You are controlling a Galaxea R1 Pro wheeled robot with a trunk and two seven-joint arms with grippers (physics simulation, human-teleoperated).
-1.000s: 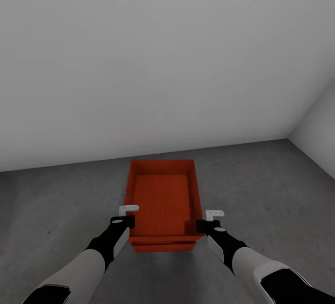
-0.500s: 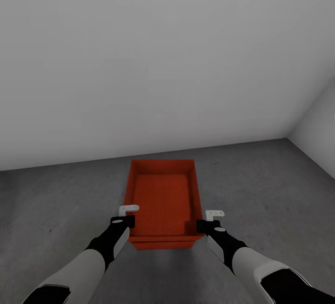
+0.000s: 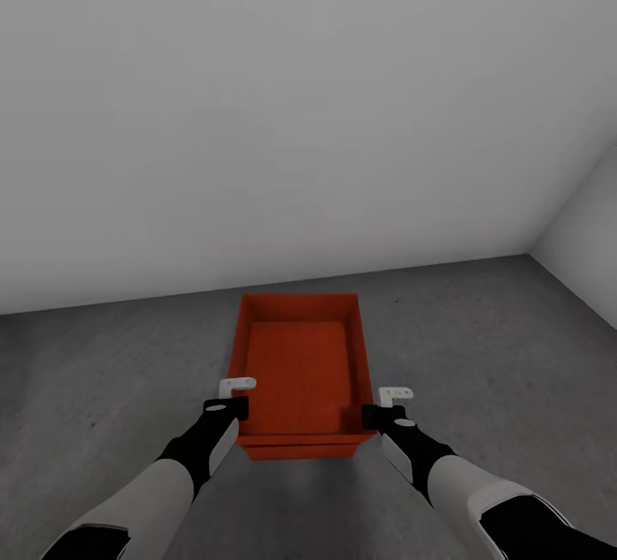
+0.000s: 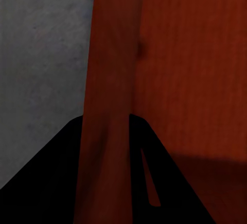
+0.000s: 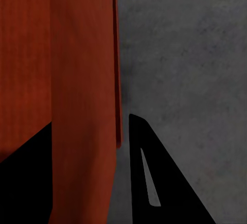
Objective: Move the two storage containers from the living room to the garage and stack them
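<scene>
- From the head view we see the two storage containers in the garage: the upper container (image 3: 298, 363) is still above the lower container (image 3: 300, 448), of which just a thin red-orange strip shows under the near rim.
- The lower container rests on the dark grey concrete floor (image 3: 103, 371), near the plain white-grey wall (image 3: 257, 114); a second wall (image 3: 591, 234) meets it at the right corner.
- Our left gripper (image 3: 233, 397) is at the upper container's left wall near the front corner, and our right gripper (image 3: 390, 401) is at its right wall near the front corner.
- From the left wrist view, the container's thin wall (image 4: 110, 80) runs between the two dark fingers (image 4: 56, 177) of the left gripper (image 4: 105, 172), which straddle it; we cannot tell whether they press on it. The bin's ribbed inner bottom lies on one side, and concrete on the other.
- From the right wrist view, the wall (image 5: 82, 80) again passes between the fingers (image 5: 154, 177) of the right gripper (image 5: 90, 177). A narrow gap shows between the outer finger and the wall, so this gripper looks spread apart, not clamped.
</scene>
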